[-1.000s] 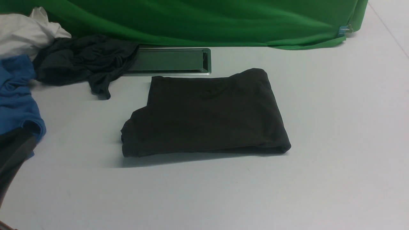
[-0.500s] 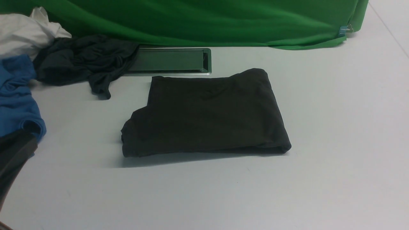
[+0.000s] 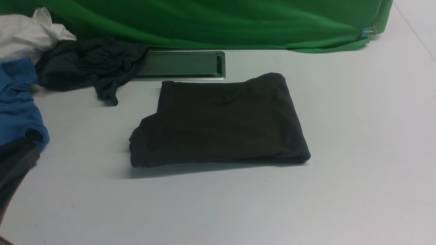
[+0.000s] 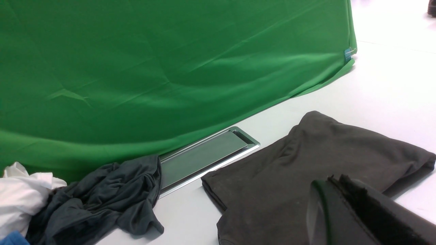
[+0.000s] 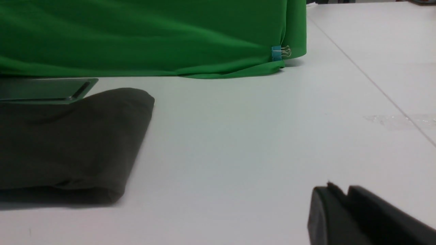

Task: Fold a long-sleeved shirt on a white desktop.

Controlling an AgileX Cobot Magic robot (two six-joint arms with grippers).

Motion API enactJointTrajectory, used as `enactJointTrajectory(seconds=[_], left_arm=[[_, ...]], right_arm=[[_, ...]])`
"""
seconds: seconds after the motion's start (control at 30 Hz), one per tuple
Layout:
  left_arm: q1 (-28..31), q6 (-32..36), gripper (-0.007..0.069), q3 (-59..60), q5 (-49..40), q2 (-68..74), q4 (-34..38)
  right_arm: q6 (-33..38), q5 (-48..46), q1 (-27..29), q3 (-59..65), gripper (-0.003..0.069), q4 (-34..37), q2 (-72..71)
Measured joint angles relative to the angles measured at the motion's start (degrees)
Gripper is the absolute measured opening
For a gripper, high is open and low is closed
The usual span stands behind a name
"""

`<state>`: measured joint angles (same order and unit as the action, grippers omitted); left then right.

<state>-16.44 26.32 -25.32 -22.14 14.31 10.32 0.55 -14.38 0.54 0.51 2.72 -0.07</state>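
Nothing changing since earlier | long-sleeved shirt (image 3: 218, 120) lying folded on table (image 3: 357, 136) beside cable slot (image 3: 180, 64) | both hands (image 4: 337, 190) (image 5: 344, 204) sitting narrow, holding nothing

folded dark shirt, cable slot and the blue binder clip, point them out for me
folded dark shirt (image 3: 221, 122), front view, middle of its top layer
cable slot (image 3: 180, 64), front view, centre of its grey lid
blue binder clip (image 5: 276, 53), right wrist view, its blue body on the green cloth's corner
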Motion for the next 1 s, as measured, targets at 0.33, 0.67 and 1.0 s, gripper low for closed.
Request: enactJointTrajectory(seconds=[0.33, 0.67, 1.0], left_arm=[[0.00, 0.00, 0.0018, 0.00, 0.00, 0.00, 0.00], [0.00, 0.00, 0.0018, 0.00, 0.00, 0.00, 0.00], [5.60, -3.92, 0.0018, 2.97, 4.65, -2.23, -0.79]], right_arm=[[-0.05, 0.00, 0.00, 0.00, 0.0090, 0.05, 0.00], [-0.11, 0.00, 0.00, 0.00, 0.0121, 0.05, 0.00], [-0.05, 0.00, 0.00, 0.00, 0.0150, 0.05, 0.00]])
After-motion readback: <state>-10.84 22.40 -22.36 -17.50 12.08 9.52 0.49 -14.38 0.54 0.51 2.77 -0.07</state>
